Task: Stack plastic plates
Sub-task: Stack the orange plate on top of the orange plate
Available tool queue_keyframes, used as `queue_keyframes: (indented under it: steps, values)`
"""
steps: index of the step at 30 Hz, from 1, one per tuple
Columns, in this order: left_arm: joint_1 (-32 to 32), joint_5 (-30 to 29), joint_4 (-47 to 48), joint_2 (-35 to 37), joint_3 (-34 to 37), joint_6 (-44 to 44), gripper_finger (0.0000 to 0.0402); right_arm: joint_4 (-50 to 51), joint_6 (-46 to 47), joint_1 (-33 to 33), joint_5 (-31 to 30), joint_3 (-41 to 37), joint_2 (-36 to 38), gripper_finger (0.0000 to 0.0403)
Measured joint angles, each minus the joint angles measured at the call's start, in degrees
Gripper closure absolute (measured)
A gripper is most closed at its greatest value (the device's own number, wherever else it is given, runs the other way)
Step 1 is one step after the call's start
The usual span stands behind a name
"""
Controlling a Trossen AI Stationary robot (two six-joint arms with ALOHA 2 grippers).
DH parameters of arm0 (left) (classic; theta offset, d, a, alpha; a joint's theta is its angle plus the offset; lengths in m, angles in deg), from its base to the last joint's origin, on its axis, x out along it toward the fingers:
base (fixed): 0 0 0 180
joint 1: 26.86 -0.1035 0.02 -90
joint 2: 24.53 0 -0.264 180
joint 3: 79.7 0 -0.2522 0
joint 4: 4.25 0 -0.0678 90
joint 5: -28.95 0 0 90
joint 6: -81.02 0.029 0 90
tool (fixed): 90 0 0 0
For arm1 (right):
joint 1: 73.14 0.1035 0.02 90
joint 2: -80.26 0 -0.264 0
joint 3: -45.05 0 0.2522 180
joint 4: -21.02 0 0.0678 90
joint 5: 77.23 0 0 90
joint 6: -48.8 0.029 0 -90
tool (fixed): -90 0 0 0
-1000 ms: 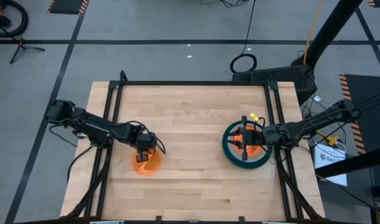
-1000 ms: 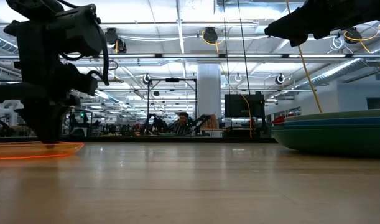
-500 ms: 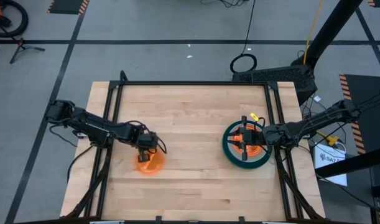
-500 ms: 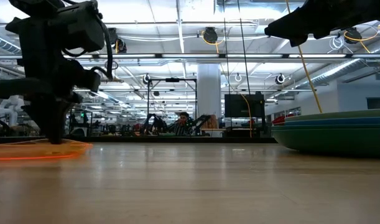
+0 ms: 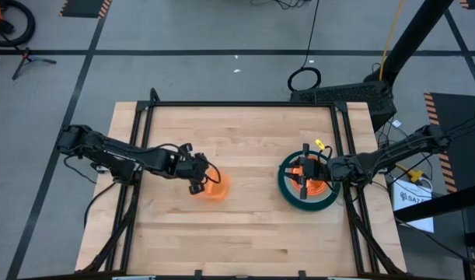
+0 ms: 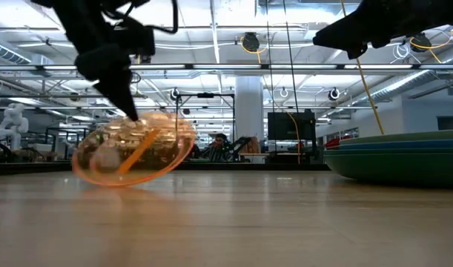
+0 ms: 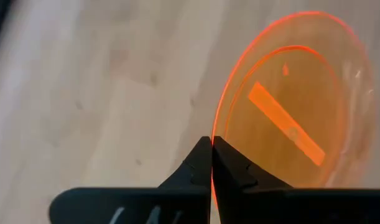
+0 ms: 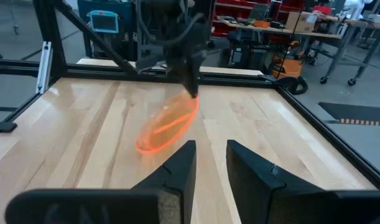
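Note:
A small translucent orange plate (image 5: 216, 187) hangs tilted above the table's left-middle, with my left gripper (image 5: 199, 185) shut on its rim. The low view shows the plate (image 6: 134, 153) clear of the wood under the fingers (image 6: 127, 110). At the right stands a stack of plates (image 5: 308, 187) with a dark green plate (image 5: 284, 191) at the bottom and an orange one (image 5: 318, 187) on top. Its layered edges (image 6: 404, 157) show in the low view. My right gripper (image 5: 299, 178) hovers open over the stack, nothing between its fingers (image 8: 177, 165). My left gripper pinches the orange plate's rim (image 7: 218, 127) between its two fingertips (image 7: 202, 158), one on each face of the plate. The fingers come slanting down from the table's left. The plate hangs tilted below and beyond them, lifted clear of the table.
Black frame rails (image 5: 144, 132) run along the table's left, right and far edges. Bare wood (image 5: 249, 179) lies between the held plate and the stack. Beyond the table the low view shows a room with a person (image 6: 217, 144) far back.
My left gripper has risen and gone toward the table's right edge, tipping less steeply. The orange plate, which lay flat on the wood at the left, has come up with it and now hangs tilted, clear of the table.

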Motion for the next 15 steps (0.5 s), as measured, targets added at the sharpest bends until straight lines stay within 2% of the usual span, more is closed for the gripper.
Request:
queue_keyframes:
  steps: [6, 9, 15]
  values:
    - [0.14, -8.66, -0.53, 0.0, -4.45, -0.02, 0.04, -3.47, -0.23, 0.0, -1.53, 0.74, -4.57, 0.0321]
    - [0.62, -14.4, -4.4, 0.0, -5.19, 0.83, 0.04, -3.76, -0.53, 0.0, -3.84, 3.61, -8.44, 0.0321]
    - [1.25, -15.78, -12.35, 0.0, -5.19, 3.05, 0.04, -0.58, 0.58, 0.0, -10.14, 10.44, -16.7, 0.0321]
